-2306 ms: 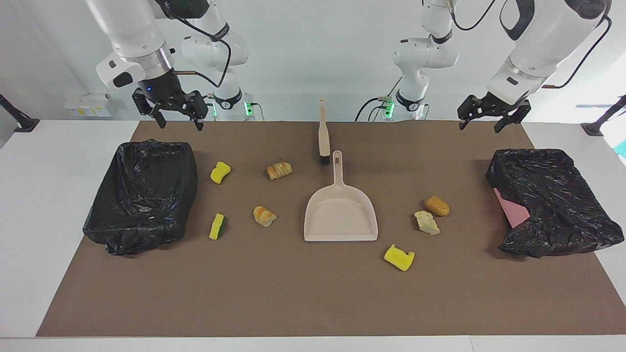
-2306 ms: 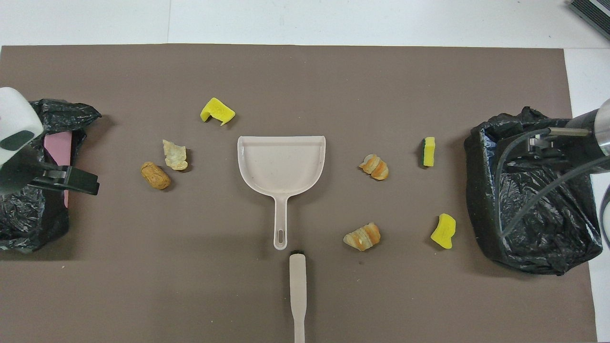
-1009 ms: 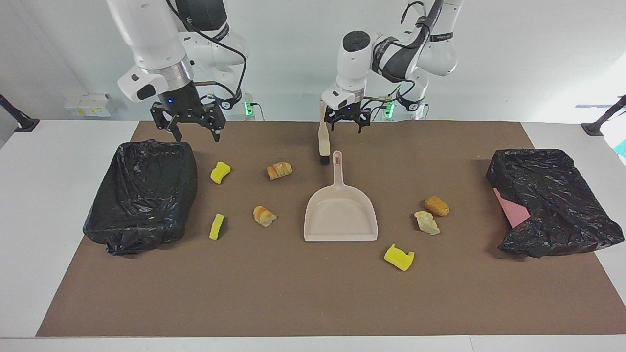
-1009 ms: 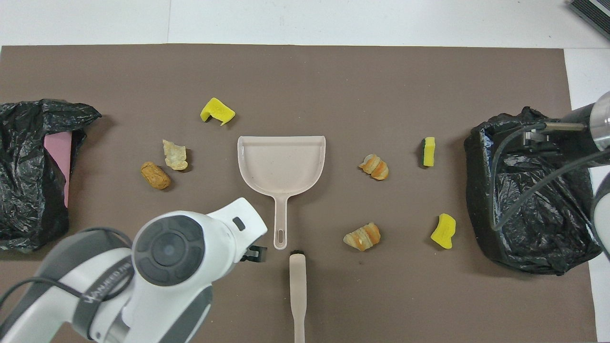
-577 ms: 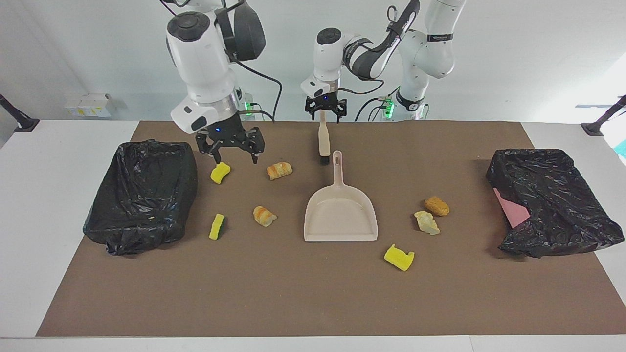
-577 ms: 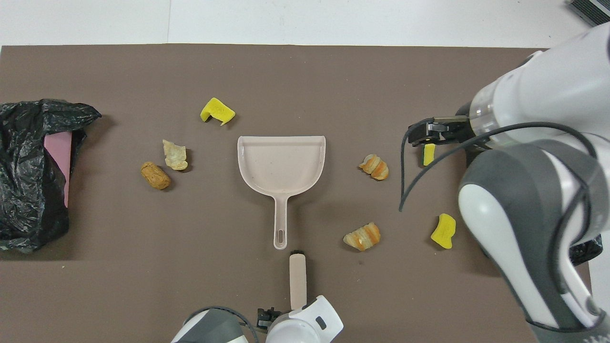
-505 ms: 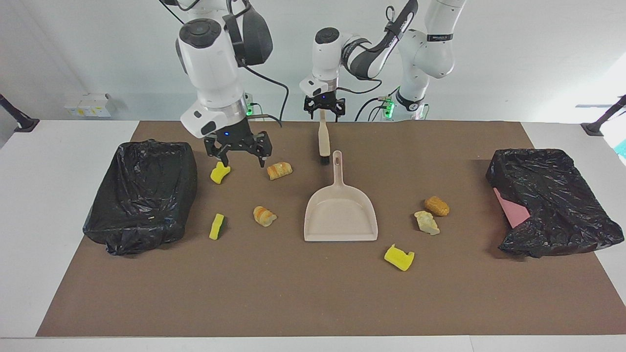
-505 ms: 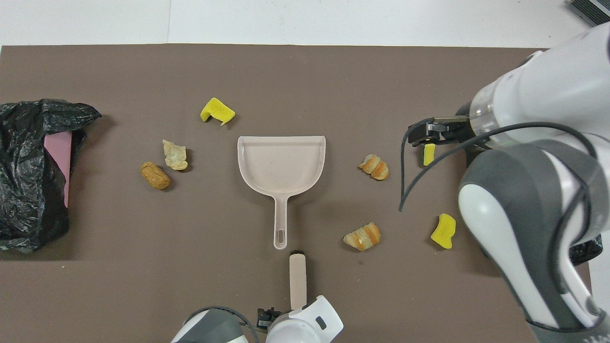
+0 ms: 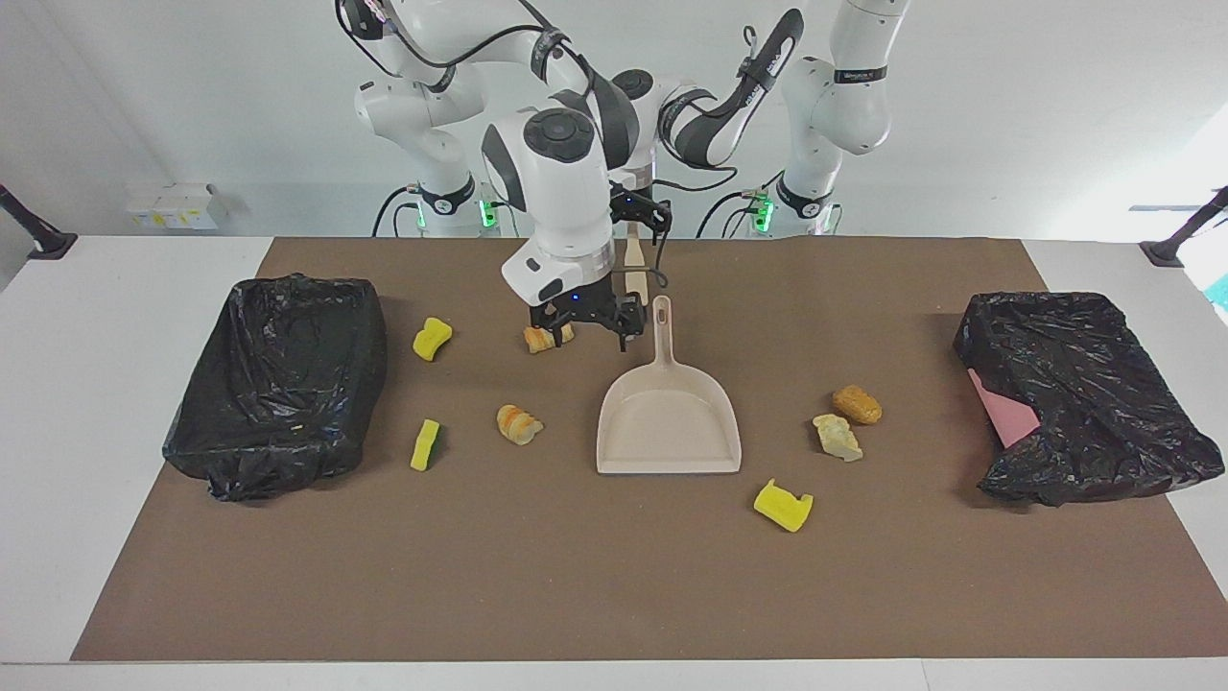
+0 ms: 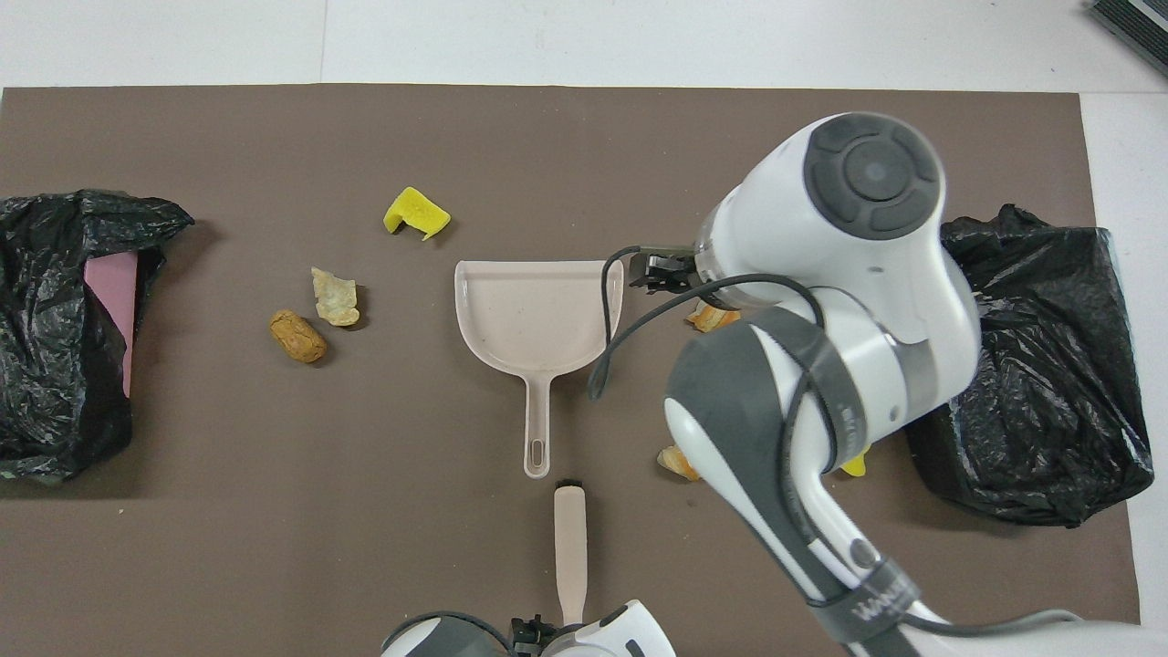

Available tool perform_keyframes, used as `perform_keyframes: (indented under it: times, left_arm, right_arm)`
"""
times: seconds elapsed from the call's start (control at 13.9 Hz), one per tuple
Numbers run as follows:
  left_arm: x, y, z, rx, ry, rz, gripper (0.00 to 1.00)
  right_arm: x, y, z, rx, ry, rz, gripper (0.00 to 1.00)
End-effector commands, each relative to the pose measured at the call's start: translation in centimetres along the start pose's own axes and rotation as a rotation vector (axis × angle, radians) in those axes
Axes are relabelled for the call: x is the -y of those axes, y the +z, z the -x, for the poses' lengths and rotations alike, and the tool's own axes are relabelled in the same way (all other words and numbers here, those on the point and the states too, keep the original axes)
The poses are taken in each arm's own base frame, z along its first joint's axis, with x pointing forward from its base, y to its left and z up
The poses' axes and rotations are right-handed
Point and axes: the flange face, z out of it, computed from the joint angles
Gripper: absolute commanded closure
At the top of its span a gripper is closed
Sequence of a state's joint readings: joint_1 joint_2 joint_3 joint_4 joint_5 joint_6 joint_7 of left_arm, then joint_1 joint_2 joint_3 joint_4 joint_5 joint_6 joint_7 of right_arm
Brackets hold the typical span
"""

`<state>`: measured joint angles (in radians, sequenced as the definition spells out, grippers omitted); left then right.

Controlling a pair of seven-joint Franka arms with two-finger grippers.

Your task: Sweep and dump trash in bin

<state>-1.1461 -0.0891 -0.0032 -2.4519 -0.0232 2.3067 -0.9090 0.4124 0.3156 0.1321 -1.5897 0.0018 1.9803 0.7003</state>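
right gripper (image 9: 586, 322) now over dustpan edge beside bread chunk (image 9: 547, 337), jaws apart

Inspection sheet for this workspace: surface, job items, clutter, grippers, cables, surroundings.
Surface: brown mat on a white table.
Job's things: seven trash pieces scattered on the mat; dustpan mid-mat; brush by its handle tip, nearer the robots; bagged bin at the right arm's end, another at the left arm's.
Clutter: nothing seen.
Grippers: right gripper open, over the dustpan's edge beside a bread chunk; left gripper at the brush handle.
Cables: right arm's cable loops above the dustpan's edge.
Surroundings: white wall, small white box.
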Motion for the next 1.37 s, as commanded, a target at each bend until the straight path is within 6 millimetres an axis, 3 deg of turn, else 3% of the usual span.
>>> perform_keyframes:
  times: [0.0,0.14,0.29,0.36,0.43,0.65,0.94,1.15,1.3]
  left_arm:
    - [0.0,0.1,0.4,-0.003,-0.022,0.006,0.33]
    - [0.0,-0.2,0.3,-0.005,-0.027,0.007,0.46]
    - [0.1,-0.5,0.4,0.002,-0.029,-0.002,0.73]
    - [0.3,-0.6,0.6,0.014,-0.028,-0.015,0.89]
    - [0.5,-0.6,0.7,0.022,-0.028,-0.028,1.00]
    - [1.5,-1.6,0.8,0.043,-0.039,-0.050,1.00]
    - [3.1,-2.1,2.1,0.073,-0.037,-0.090,1.00]
    - [6.3,-2.1,4.3,0.071,-0.033,-0.085,1.00]
    - [7.7,-2.2,4.0,0.071,-0.052,-0.085,1.00]
  right_arm:
    - [1.7,3.0,1.8,-0.001,-0.004,-0.004,0.00]
    - [4.1,5.6,3.7,0.021,-0.003,0.004,0.00]
    - [5.3,9.2,5.9,0.005,-0.014,-0.018,0.00]
    - [5.0,10.4,6.5,0.004,-0.013,-0.022,0.00]
    - [5.1,10.7,7.3,0.016,-0.023,-0.018,0.00]
    - [5.6,10.9,9.9,0.056,-0.047,-0.009,0.00]
    - [5.5,11.5,10.6,0.107,-0.054,0.012,0.00]
    - [6.2,11.5,11.0,0.126,-0.071,0.028,0.32]
    - [6.3,11.5,11.1,0.127,-0.073,0.027,0.60]
